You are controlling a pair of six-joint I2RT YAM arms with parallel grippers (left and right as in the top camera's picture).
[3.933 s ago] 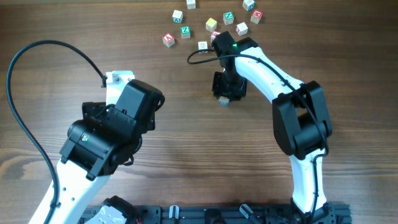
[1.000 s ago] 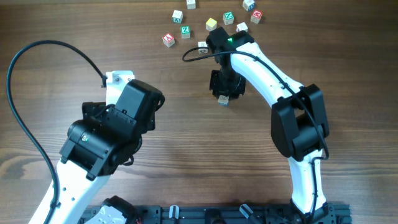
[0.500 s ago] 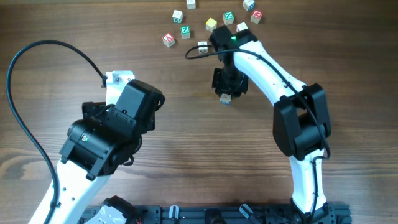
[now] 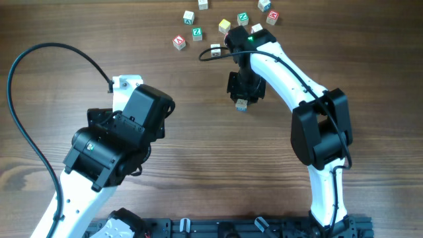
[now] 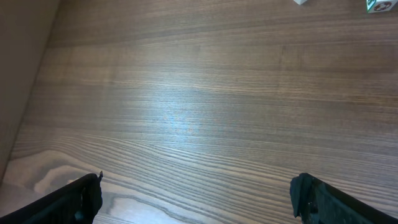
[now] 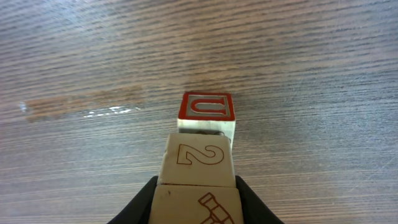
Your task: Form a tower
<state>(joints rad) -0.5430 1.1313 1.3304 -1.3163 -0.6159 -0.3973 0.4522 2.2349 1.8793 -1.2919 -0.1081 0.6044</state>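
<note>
The right hand (image 6: 196, 200) pinches a small tower (image 6: 198, 155) of wooden letter blocks near the middle of the surface (image 4: 198, 145).
The tower looks light, hard and smooth, its pieces apt to slide off one another; flat opposite sides give the best hold. Readable faces: a red-framed "U" and a "2". Beyond lie loose blocks (image 4: 196, 32). The left hand (image 5: 198, 194) is spread wide, holding nothing.

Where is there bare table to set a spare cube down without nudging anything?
Widest bare wood: between the left arm and the right arm, on the near side of the tower. More lies right of the right arm. Crowded: the loose cubes along the far edge, close behind the right gripper closed on the tower's top.
</note>
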